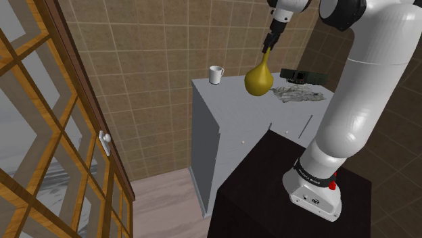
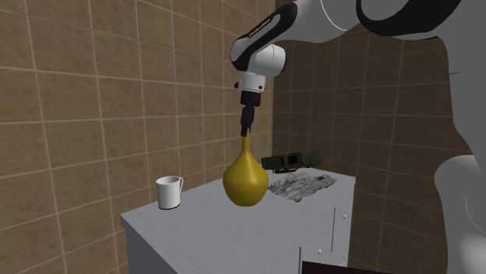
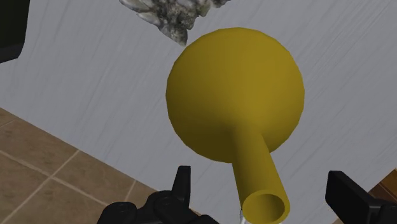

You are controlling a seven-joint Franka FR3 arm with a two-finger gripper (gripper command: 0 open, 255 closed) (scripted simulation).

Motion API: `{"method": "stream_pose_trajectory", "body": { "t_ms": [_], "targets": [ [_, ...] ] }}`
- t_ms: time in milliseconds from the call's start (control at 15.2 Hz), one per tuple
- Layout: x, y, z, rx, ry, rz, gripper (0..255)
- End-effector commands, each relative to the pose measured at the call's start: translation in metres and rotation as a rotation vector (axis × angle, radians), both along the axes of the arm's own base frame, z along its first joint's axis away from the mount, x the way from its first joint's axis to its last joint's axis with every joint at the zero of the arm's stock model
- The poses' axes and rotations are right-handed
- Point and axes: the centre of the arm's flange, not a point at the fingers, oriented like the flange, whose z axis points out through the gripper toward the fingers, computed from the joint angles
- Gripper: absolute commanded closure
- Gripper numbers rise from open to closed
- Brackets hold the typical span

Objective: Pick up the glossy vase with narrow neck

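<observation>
Standing against a wall of brown tiles (image 2: 93, 101), a pale grey cabinet (image 1: 223, 135) with small white knobs on its front carries everything on its flat top. The mustard-yellow vase (image 2: 246, 185), round in the body and drawn up into a thin tube of a neck, is upright near the middle of that top. It is between a white mug (image 2: 168, 193), which stands toward the second exterior view's left close to the wall, and a crumpled grey-and-white heap (image 2: 302, 185) toward that view's right. Behind the heap, at the wall, lies a flat dark object (image 2: 292, 161) that I cannot identify. Whether the vase's base rests on the top or hangs just clear of it cannot be told.

The gripper (image 2: 246, 123) points straight down over the neck from the white arm (image 1: 358, 101). In the wrist view its black fingers (image 3: 183, 181) are spread, one to each side of the neck's open mouth. Grey surface shows in the gap on both sides, and they do not touch the neck.

The dark box of the stand (image 1: 264, 196) sits close in front of the cabinet. Pale plank floor (image 1: 166, 203) runs between the cabinet and a door of orange-brown wooden lattice (image 1: 40, 135) with a white knob (image 1: 105, 140), at the shoulder view's left.
</observation>
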Motion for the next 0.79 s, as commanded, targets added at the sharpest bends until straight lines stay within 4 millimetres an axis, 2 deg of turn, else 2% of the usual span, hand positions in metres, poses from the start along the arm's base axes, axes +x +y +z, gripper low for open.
{"method": "stream_pose_trajectory", "body": {
  "t_ms": [0, 594, 726],
  "targets": [
    [0.0, 0.0, -0.002, 0.0, 0.0, 0.0, 255],
    [0.0, 0.0, -0.002, 0.0, 0.0, 0.0, 255],
    [0.0, 0.0, 0.009, 0.0, 0.0, 0.0, 255]
  ]
}}
